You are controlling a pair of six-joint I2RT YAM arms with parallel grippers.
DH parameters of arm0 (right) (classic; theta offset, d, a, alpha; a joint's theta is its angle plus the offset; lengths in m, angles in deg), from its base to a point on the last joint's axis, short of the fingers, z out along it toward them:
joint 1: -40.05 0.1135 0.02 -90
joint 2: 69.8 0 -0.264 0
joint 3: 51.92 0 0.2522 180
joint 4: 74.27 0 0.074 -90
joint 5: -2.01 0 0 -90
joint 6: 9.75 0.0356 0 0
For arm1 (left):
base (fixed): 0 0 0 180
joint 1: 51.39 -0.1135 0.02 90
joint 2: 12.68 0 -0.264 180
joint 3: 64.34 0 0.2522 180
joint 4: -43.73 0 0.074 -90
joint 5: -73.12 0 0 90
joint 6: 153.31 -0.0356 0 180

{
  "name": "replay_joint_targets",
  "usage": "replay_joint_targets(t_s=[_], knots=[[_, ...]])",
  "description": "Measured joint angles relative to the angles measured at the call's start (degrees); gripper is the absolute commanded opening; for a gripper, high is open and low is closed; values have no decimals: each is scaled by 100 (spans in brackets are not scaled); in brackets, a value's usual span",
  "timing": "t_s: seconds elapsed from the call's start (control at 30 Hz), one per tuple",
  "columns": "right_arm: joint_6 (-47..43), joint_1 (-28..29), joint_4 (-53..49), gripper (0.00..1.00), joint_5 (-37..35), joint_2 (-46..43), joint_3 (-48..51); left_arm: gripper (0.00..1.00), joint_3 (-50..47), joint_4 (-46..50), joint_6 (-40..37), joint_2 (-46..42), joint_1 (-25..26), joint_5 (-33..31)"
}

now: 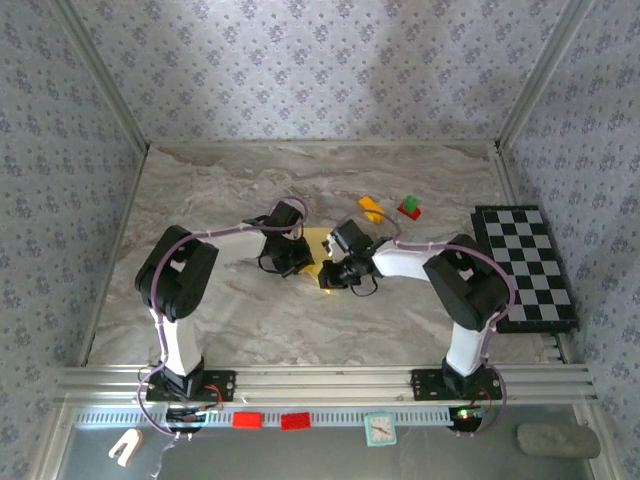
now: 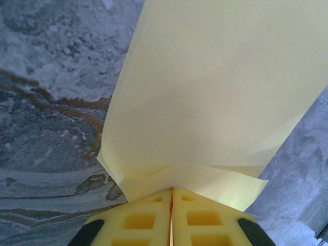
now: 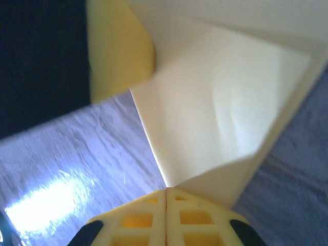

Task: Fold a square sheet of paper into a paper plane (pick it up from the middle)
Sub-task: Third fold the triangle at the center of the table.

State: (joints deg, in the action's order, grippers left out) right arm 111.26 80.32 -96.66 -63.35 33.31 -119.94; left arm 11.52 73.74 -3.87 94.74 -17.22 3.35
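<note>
Counts — robot arms (image 1: 180,280) (image 1: 470,285): two | yellow paper sheet (image 1: 316,243): one | small orange-yellow block (image 1: 372,209): one | small green-and-red block (image 1: 409,208): one | black-and-white checkered board (image 1: 525,265): one | red pieces (image 1: 247,420) (image 1: 295,421) on the front rail: two | small clock face (image 1: 379,429): one | small white piece (image 1: 124,448): one | grey lump (image 1: 556,440), front right: one

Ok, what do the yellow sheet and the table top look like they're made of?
The yellow sheet looks like thin matte paper: it curves softly and holds sharp creases. The table top looks like grey marble with brown veins and a slight sheen, though it could be a printed laminate.
</note>
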Motion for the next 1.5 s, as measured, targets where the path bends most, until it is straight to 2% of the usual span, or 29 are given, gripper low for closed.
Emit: replay_joint_targets(t_s=[0.3,0.5,0.73,0.97,1.2,1.5], knots=[[-59,0,-367,8,-85,-605,511,9,0,-15,-2,4,-4,79],[-101,0,-321,8,-219,-1012,439,9,7,-17,-4,7,-4,98],[-103,57,-120,8,-348,-481,-35,9,55,-22,-4,39,2,127],[-125,103,-98,7,-398,-33,-81,9,59,-55,-127,39,2,146],[-212,96,-122,7,-446,-9,-109,12,9,-269,-522,11,7,223],[-210,57,-116,7,-374,13,-111,10,-442,-557,-955,-616,258,254]])
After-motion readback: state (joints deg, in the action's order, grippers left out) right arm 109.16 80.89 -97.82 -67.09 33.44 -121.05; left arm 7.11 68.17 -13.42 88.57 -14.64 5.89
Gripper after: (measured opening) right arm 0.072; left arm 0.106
